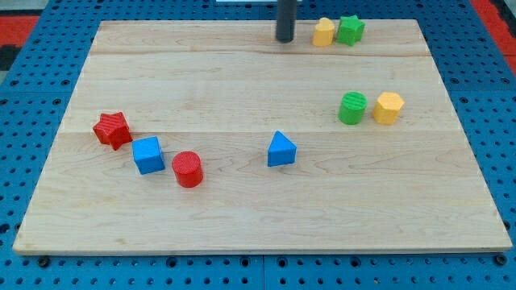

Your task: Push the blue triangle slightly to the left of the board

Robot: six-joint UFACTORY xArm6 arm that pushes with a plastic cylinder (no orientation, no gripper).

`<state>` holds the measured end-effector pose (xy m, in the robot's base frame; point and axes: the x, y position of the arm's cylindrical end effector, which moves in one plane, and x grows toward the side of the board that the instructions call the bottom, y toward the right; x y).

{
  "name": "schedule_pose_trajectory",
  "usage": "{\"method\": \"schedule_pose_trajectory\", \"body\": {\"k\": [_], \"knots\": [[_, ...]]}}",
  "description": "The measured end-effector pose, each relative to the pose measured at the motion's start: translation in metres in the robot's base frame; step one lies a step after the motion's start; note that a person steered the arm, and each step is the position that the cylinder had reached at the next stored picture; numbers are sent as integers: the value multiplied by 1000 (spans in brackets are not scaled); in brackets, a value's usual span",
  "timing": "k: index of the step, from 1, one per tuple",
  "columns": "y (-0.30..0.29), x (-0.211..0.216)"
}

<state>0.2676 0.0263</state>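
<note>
The blue triangle point(280, 150) lies on the wooden board point(258, 201), a little right of the middle and toward the view's bottom. My tip point(284, 38) is at the view's top centre, far above the blue triangle and apart from it. The tip stands just left of a yellow block point(324, 32) and touches no block.
A green star point(350, 29) sits next to the yellow block at the top. A green cylinder point(352, 108) and a yellow hexagon point(388, 107) sit at the right. A red star point(111, 129), a blue cube point(148, 155) and a red cylinder point(188, 168) sit at the left.
</note>
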Motion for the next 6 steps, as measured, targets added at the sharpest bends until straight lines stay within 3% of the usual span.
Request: {"method": "schedule_pose_trajectory", "body": {"k": [1,2,3,4,5,6], "knots": [[7,93],[55,203],[44,226],[13,223],[19,220],[-38,221]]}}
